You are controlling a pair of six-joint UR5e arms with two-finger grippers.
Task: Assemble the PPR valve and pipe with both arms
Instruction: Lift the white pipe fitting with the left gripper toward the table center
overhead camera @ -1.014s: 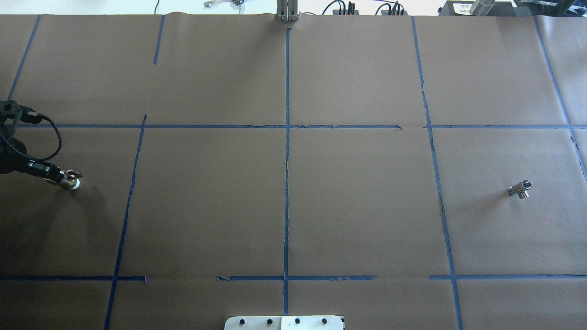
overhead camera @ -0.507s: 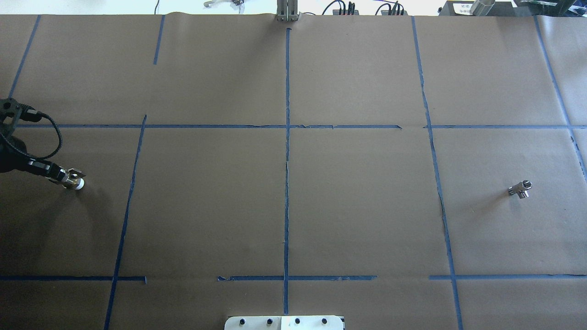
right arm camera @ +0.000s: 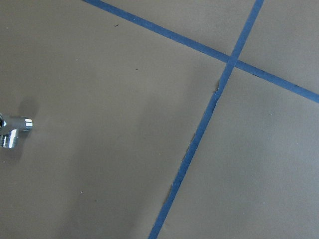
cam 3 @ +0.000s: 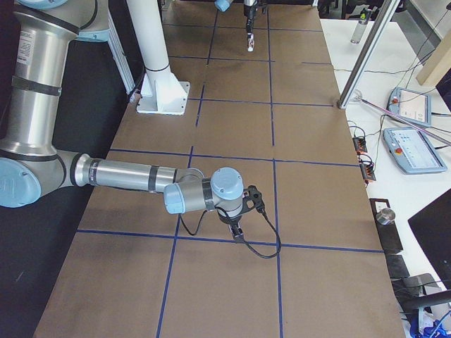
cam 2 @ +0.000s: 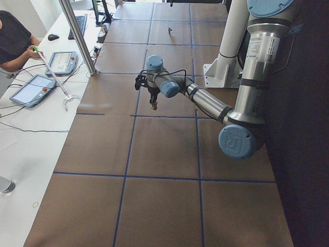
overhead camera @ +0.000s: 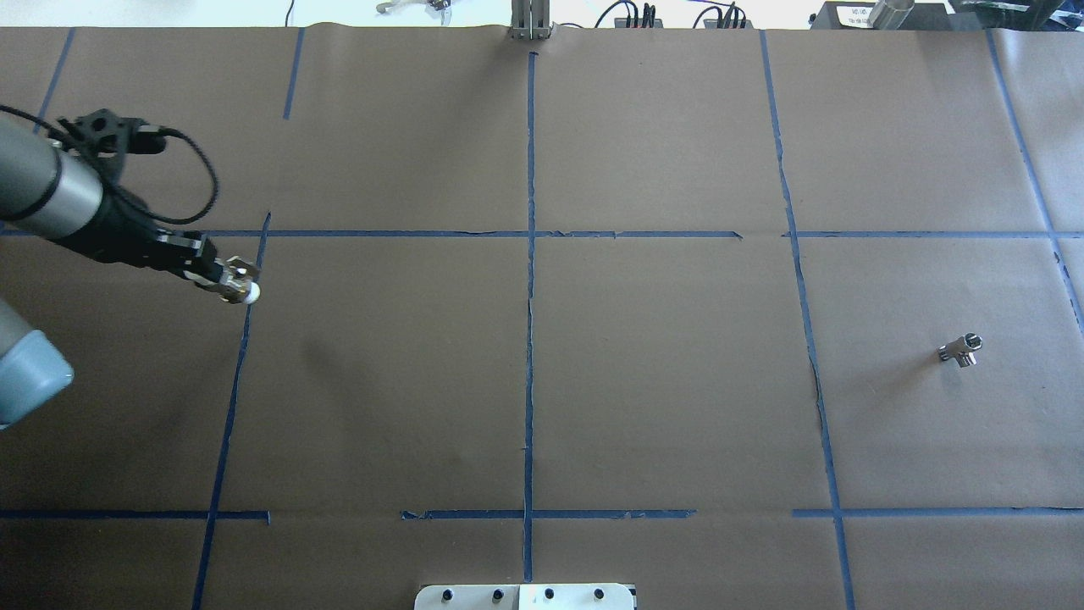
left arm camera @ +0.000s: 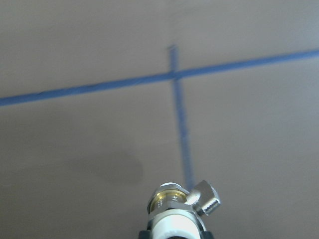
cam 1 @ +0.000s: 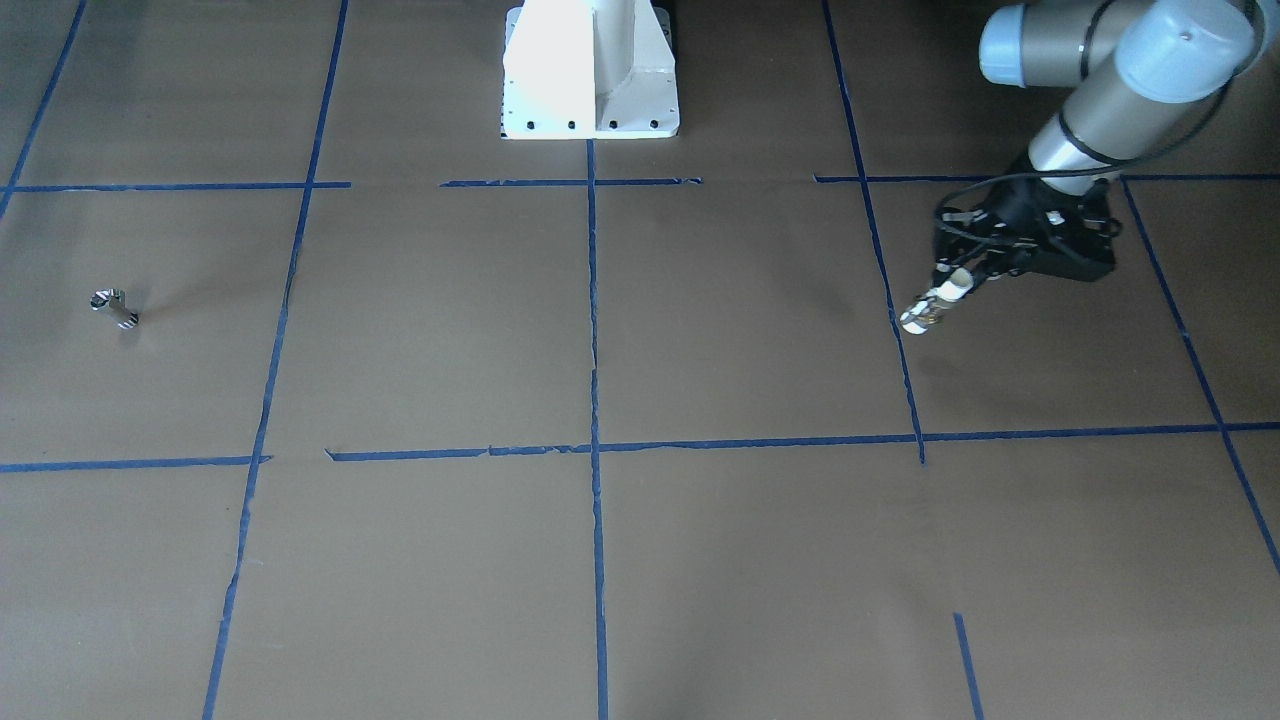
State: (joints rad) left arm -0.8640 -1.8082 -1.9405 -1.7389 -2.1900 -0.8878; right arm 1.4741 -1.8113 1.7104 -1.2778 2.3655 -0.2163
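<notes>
The PPR valve (left arm camera: 175, 214) pokes up from the bottom edge over crossing blue tape lines (left arm camera: 173, 74).

The PPR valve (left arm camera: 177, 214) runs off the left wrist view's bottom edge; the pipe (right arm camera: 12, 130) is clipped at the right wrist view's left edge; the right gripper (cam 3: 235, 228), lower middle of the right-side view, is too small to judge.

Counter (overhead camera: 660, 373): you have matt brown paper over it, smooth with faint creases. Its grid is blue tape (overhead camera: 530, 339), ragged along some edges.
Valve (left arm camera: 174, 221): smooth white plastic body, glossy brass-coloured ring, bright polished metal side knob.
Pipe (overhead camera: 961, 349): shiny silver metal, you will see glints on it.
Left arm (cam 1: 1085, 115): satin grey metal tubes, smooth pale-blue caps.
</notes>
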